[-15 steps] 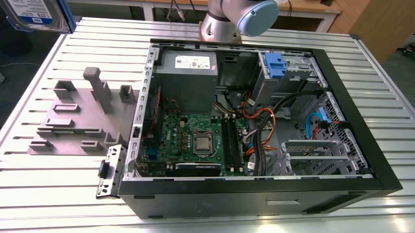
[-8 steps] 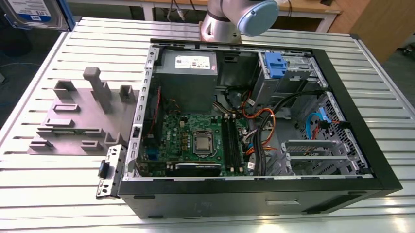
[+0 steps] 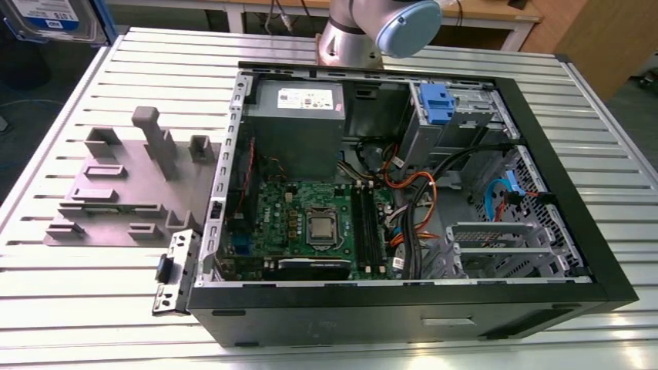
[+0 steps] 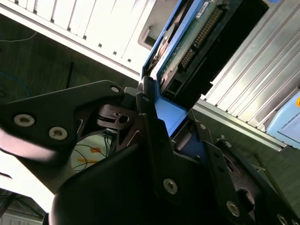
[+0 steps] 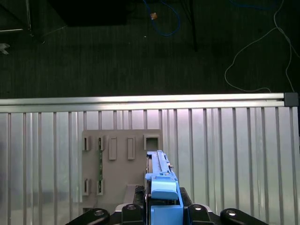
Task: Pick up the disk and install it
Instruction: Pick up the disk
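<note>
While clamping the disk (image 5: 161,180) (gripper (image 5: 163,210) tight on its blue edge), hangs clear above fixture (image 5: 119,176) and table (image 5: 225,154), open room around; case (image 3: 360,316) beside fixture, cable-crowded.

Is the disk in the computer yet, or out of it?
Out. In the first wrist view the jaws hold the disk by its blue carrier above the slatted table.

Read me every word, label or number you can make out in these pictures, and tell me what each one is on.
Nothing can be read.
White label on the power supply, exterior view: print too small.
Blue-and-white item at the exterior view's top left: lettering blurred.
Circuit board of the disk, gripped by the end effector, second wrist view: no legible marking.
</note>
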Controlling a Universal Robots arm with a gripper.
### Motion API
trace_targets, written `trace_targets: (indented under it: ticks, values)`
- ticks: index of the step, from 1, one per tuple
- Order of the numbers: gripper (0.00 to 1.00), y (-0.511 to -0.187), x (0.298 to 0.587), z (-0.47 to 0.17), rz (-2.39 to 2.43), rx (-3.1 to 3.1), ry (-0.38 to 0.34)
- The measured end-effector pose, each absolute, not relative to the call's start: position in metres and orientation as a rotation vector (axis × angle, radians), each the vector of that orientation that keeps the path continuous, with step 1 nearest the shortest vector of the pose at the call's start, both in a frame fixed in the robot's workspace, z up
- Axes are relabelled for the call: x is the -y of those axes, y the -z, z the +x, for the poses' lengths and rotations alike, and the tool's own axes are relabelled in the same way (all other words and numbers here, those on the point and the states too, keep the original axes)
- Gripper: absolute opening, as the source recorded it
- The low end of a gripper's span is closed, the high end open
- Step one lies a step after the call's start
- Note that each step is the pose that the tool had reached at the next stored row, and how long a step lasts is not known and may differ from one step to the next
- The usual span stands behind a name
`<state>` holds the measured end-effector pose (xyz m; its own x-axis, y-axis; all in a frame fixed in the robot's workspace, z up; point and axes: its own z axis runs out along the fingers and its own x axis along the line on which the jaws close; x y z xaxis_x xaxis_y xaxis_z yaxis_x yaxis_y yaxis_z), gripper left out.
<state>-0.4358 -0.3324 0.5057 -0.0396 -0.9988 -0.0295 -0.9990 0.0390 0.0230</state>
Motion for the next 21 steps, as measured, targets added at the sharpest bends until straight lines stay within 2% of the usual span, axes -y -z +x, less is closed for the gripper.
trace_targets:
  ticks: [9, 21]
  values:
    - [0.37, -0.518, 0.332, -0.436, -2.173, -2.260, -0.058]
    - [0.37, -0.519, 0.340, -0.436, -2.173, -2.260, -0.058]
